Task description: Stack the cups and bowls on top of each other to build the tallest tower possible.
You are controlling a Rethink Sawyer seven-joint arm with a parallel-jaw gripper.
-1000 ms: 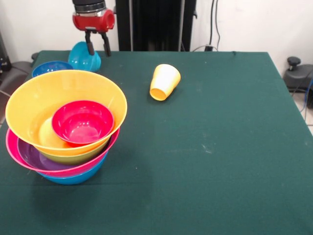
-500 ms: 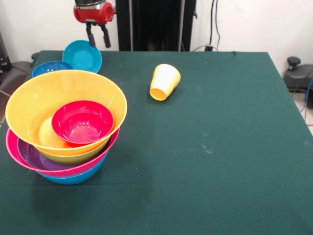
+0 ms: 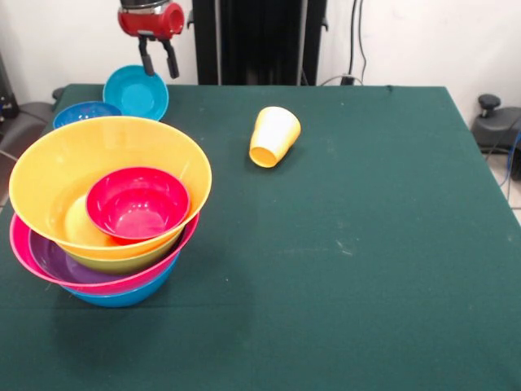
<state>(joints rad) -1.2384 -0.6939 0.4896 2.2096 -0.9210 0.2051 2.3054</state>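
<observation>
From my station I see the jaws hanging spread and empty at the far left of the surface, with nothing pinched between the two dark fingers. The light blue bowl sits just below and slightly to the picture's left of them, tipped up on its edge so its hollow faces the camera; a fingertip overlaps its upper rim in this view, though I cannot tell if it touches. That tilt is what the next move turns on, I judge: the rim stands nearly upright, so a pinch would have to come down over that top edge. Beside it, further left, the dark blue bowl rests flat and looks empty.

Nearer the camera stands the tower: a blue bowl at the bottom, then pink, then purple, then the large yellow-orange bowl, which sits on a smaller yellowish-green bowl and holds the small red bowl leaning toward its right side.

The yellow-orange cup lies on its side well apart to the right, base toward the camera and a little left, its long axis running away from me.
</observation>
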